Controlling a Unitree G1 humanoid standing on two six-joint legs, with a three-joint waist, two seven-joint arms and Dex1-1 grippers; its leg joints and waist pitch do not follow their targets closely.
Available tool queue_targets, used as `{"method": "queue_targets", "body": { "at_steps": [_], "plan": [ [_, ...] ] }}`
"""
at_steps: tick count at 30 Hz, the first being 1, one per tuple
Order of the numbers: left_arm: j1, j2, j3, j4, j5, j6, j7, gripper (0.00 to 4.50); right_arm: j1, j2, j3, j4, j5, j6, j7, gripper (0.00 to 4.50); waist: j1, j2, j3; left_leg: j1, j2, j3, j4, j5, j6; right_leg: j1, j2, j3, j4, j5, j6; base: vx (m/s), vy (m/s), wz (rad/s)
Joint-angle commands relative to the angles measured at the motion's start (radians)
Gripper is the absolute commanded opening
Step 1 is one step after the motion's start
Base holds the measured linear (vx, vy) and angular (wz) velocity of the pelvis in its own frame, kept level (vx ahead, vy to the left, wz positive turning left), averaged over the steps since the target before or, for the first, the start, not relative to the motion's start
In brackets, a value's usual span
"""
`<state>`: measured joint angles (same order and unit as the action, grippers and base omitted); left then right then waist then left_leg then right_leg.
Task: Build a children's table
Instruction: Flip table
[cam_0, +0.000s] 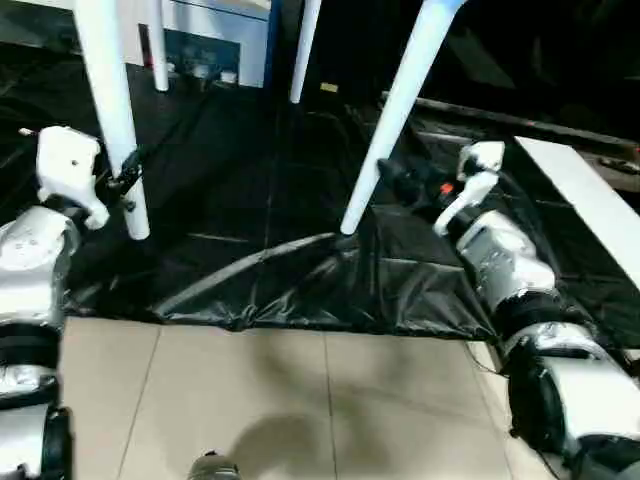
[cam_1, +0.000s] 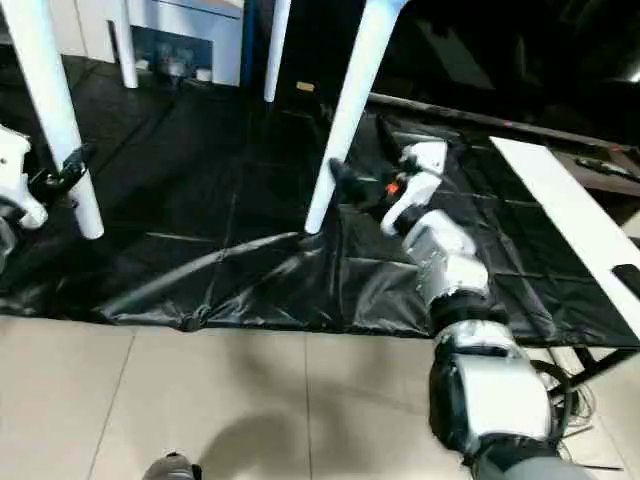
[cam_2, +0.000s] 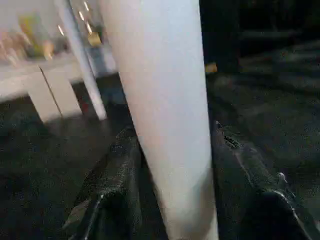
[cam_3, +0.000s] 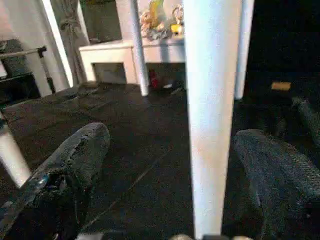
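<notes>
- Table legs stand upright on the black sheet (cam_0: 270, 270), feet down: four white tubes, two near the grippers and two farther off.
- Left gripper (cam_0: 128, 178): its black fingers (cam_2: 117, 175) lie one on each side of the near left leg (cam_0: 112, 110), low on the tube and close against it; whether they press it or only flank it cannot be told.
- Right gripper (cam_1: 350, 185): fingers (cam_3: 80, 150) spread wide, with the near right leg (cam_1: 345, 120) standing in the gap between them, untouched on both sides, close to its foot.
- Beyond both grippers the two far legs (cam_0: 158, 45) (cam_0: 305, 50) come down on the same sheet, well apart from either hand.
- Outward of the right gripper, to its right, a flat white board (cam_0: 585, 195) lies along the edge of the sheet.
- Behind the far legs, a low white cabinet (cam_0: 215, 30) stands against the back.
- Back toward the robot, behind both forearms, the crumpled edge of the sheet meets pale floor tiles (cam_0: 300, 400).
</notes>
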<state>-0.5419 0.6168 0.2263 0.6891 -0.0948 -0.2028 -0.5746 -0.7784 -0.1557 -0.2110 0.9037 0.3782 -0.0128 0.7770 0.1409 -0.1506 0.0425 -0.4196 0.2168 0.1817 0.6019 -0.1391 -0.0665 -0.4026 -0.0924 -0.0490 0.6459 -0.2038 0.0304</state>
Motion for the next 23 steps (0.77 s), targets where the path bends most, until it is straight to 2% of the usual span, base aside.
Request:
{"method": "queue_targets", "body": {
  "at_steps": [1,2,3,4,5,6,7,8,9,10,11,12,13,14,15,16,17,18,19,20,22,23],
  "plan": [
    [0.018,-0.023,-0.007,-0.025,-0.027,0.029,-0.033,2.65,0.029,-0.006,0.008,-0.041,0.0,0.011,0.011,4.5,-0.009,0.041,-0.062,0.058,0.023,-0.013,-0.094,-0.467,-0.142,0.001,-0.049,0.024,-0.076,-0.258,-0.149,0.0,0.0,0.0],
    [0.055,-0.034,0.023,-0.086,-0.073,0.052,-0.029,2.65,0.078,0.002,0.024,-0.118,0.006,0.032,0.006,4.5,-0.008,0.042,-0.061,0.058,0.022,-0.011,-0.093,-0.462,-0.138,0.001,-0.048,0.025,-0.076,-0.234,-0.158,0.0,0.0,0.0],
    [0.085,-0.048,0.054,-0.143,-0.122,0.075,-0.024,2.76,0.116,0.008,0.037,-0.182,0.011,0.05,-0.001,4.5,-0.005,0.048,-0.062,0.055,0.023,-0.011,-0.096,-0.447,-0.134,0.006,-0.048,0.024,-0.072,-0.196,-0.167,0.0,0.0,0.0],
    [0.118,-0.059,0.074,-0.203,-0.163,0.087,-0.03,2.85,0.152,0.011,0.049,-0.24,0.013,0.066,-0.009,4.5,-0.003,0.046,-0.062,0.056,0.023,-0.01,-0.096,-0.443,-0.132,0.006,-0.046,0.022,-0.069,-0.177,-0.176,0.0,0.0,0.0],
    [0.13,-0.061,0.077,-0.222,-0.173,0.088,-0.032,2.85,0.163,0.012,0.053,-0.258,0.013,0.07,-0.012,4.5,-0.002,0.059,-0.061,0.057,0.022,-0.011,-0.096,-0.447,-0.138,0.005,-0.045,0.023,-0.067,-0.171,-0.177,0.0,0.0,0.0],
    [0.203,-0.075,0.098,-0.334,-0.221,0.103,-0.034,2.85,0.227,0.016,0.077,-0.356,0.01,0.095,-0.031,4.5,0.0,0.061,-0.061,0.053,0.024,-0.013,-0.099,-0.44,-0.135,0.015,-0.046,0.023,-0.067,-0.143,-0.179,0.0,0.0,0.0],
    [0.238,-0.084,0.105,-0.382,-0.234,0.111,-0.023,2.85,0.256,0.018,0.087,-0.394,0.005,0.101,-0.04,4.5,-0.001,0.063,-0.06,0.051,0.024,-0.011,-0.1,-0.432,-0.128,0.018,-0.043,0.023,-0.069,-0.111,-0.18,0.0,0.0,0.0],
    [0.287,-0.092,0.111,-0.445,-0.242,0.135,0.001,2.85,0.295,0.022,0.103,-0.449,-0.013,0.104,-0.059,4.5,-0.001,0.07,-0.059,0.053,0.021,-0.01,-0.098,-0.436,-0.124,0.014,-0.04,0.024,-0.069,-0.112,-0.182,0.0,0.0,0.0],
    [0.334,-0.101,0.111,-0.503,-0.234,0.149,0.028,2.85,0.332,0.026,0.118,-0.495,-0.031,0.108,-0.076,4.5,-0.001,0.081,-0.06,0.054,0.019,-0.01,-0.098,-0.429,-0.12,0.016,-0.039,0.026,-0.069,-0.104,-0.18,0.0,0.0,0.0],
    [0.375,-0.112,0.108,-0.552,-0.223,0.164,0.051,2.85,0.364,0.03,0.128,-0.533,-0.05,0.11,-0.091,4.5,-0.005,0.077,-0.053,0.051,0.023,-0.01,-0.102,-0.451,-0.12,0.017,-0.037,0.027,-0.077,-0.131,-0.168,0.0,0.0,0.0],
    [0.434,-0.138,0.098,-0.627,-0.206,0.213,0.094,2.85,0.409,0.034,0.143,-0.584,-0.091,0.112,-0.135,4.5,-0.004,0.096,-0.052,0.051,0.023,-0.012,-0.105,-0.463,-0.129,0.017,-0.038,0.028,-0.075,-0.146,-0.164,0.0,0.0,0.0],
    [0.473,-0.16,0.086,-0.68,-0.193,0.241,0.122,2.85,0.439,0.033,0.154,-0.613,-0.123,0.106,-0.164,4.5,-0.009,0.088,-0.044,0.056,0.024,-0.011,-0.107,-0.528,-0.129,0.009,-0.037,0.029,-0.091,-0.239,-0.149,0.0,0.0,0.0],
    [0.503,-0.179,0.072,-0.719,-0.167,0.25,0.15,2.85,0.464,0.032,0.166,-0.639,-0.149,0.105,-0.184,4.5,-0.01,0.1,-0.038,0.065,0.022,-0.015,-0.106,-0.601,-0.136,0.002,-0.04,0.032,-0.106,-0.361,-0.131,0.0,0.0,0.0],
    [0.524,-0.192,0.055,-0.747,-0.144,0.253,0.163,2.85,0.485,0.033,0.174,-0.668,-0.156,0.125,-0.196,4.5,-0.011,0.1,-0.035,0.067,0.023,-0.017,-0.105,-0.624,-0.136,0.0,-0.042,0.033,-0.115,-0.409,-0.119,0.0,0.0,0.0],
    [0.539,-0.204,0.039,-0.767,-0.125,0.254,0.175,2.85,0.501,0.03,0.177,-0.685,-0.158,0.138,-0.199,4.5,-0.013,0.1,-0.03,0.076,0.018,-0.022,-0.103,-0.656,-0.122,-0.002,-0.046,0.034,-0.134,-0.521,-0.087,0.0,0.0,0.0],
    [0.553,-0.227,0.014,-0.786,-0.092,0.264,0.201,2.85,0.521,0.04,0.175,-0.71,-0.157,0.166,-0.224,4.5,-0.012,0.114,-0.03,0.077,0.018,-0.026,-0.105,-0.656,-0.124,-0.003,-0.044,0.036,-0.134,-0.529,-0.083,0.0,0.0,0.0],
    [0.564,-0.243,-0.004,-0.807,-0.074,0.28,0.221,2.85,0.539,0.044,0.172,-0.736,-0.153,0.191,-0.243,4.5,-0.015,0.11,-0.031,0.075,0.02,-0.026,-0.107,-0.645,-0.124,0.001,-0.043,0.036,-0.135,-0.518,-0.08,0.0,0.0,0.0],
    [0.565,-0.264,-0.028,-0.802,-0.051,0.264,0.237,2.85,0.559,0.058,0.164,-0.76,-0.15,0.215,-0.278,4.5,-0.013,0.12,-0.028,0.068,0.017,-0.031,-0.113,-0.623,-0.121,0.005,-0.041,0.035,-0.135,-0.502,-0.075,0.0,0.0,0.0],
    [0.561,-0.281,-0.048,-0.79,-0.025,0.251,0.256,2.85,0.575,0.068,0.154,-0.773,-0.15,0.228,-0.309,4.5,-0.018,0.112,-0.027,0.066,0.013,-0.032,-0.114,-0.621,-0.115,0.005,-0.038,0.034,-0.138,-0.51,-0.065,0.0,0.0,0.0],
    [0.557,-0.294,-0.06,-0.784,-0.016,0.247,0.272,2.85,0.59,0.073,0.152,-0.789,-0.15,0.245,-0.337,4.5,-0.022,0.113,-0.028,0.066,0.011,-0.034,-0.114,-0.624,-0.114,0.006,-0.04,0.032,-0.141,-0.532,-0.057,0.0,0.0,0.0],
    [0.541,-0.32,-0.076,-0.774,-0.025,0.28,0.304,2.85,0.606,0.084,0.163,-0.802,-0.154,0.266,-0.373,4.5,-0.031,0.136,-0.032,0.064,0.009,-0.034,-0.114,-0.607,-0.116,0.007,-0.037,0.034,-0.137,-0.494,-0.061,0.0,0.0,0.0],
    [0.543,-0.326,-0.081,-0.787,-0.025,0.302,0.32,2.85,0.612,0.088,0.172,-0.809,-0.162,0.265,-0.378,4.5,-0.038,0.132,-0.031,0.064,0.008,-0.033,-0.113,-0.615,-0.115,0.006,-0.035,0.033,-0.142,-0.495,-0.061,0.0,0.0,0.0]
  ]
}}
